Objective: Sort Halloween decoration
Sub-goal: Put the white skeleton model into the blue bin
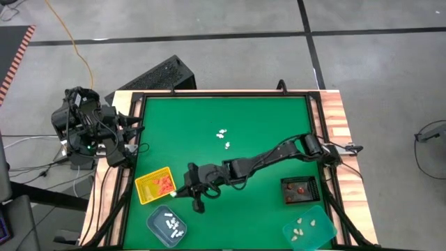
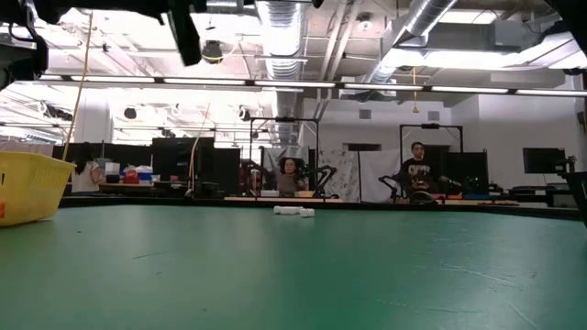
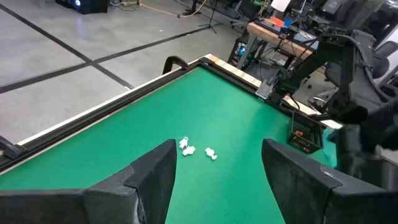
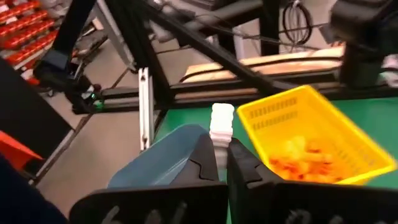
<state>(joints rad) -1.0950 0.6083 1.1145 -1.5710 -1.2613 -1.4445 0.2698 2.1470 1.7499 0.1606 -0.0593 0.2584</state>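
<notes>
Right gripper (image 4: 222, 163) clamped shut on one white trinket (image 4: 221, 126), hovering between yellow tray (image 1: 156, 185) and blue tray (image 1: 167, 224), at about 7 o'clock on the desk (image 1: 265, 125). Left gripper (image 3: 217, 180) parked part open and empty at 9 o'clock off the desk edge. Loose white trinkets (image 1: 224, 138) near centre; orange ones (image 4: 297, 163) in yellow tray.

Right claw (image 4: 222, 163) clamped shut, arm outstretched; left claw (image 3: 217, 180) part open, arm folded.

Yellow tray (image 1: 143, 187), black tray (image 1: 309, 183), two teal trays (image 1: 156, 222), green table (image 1: 251, 125)
</notes>
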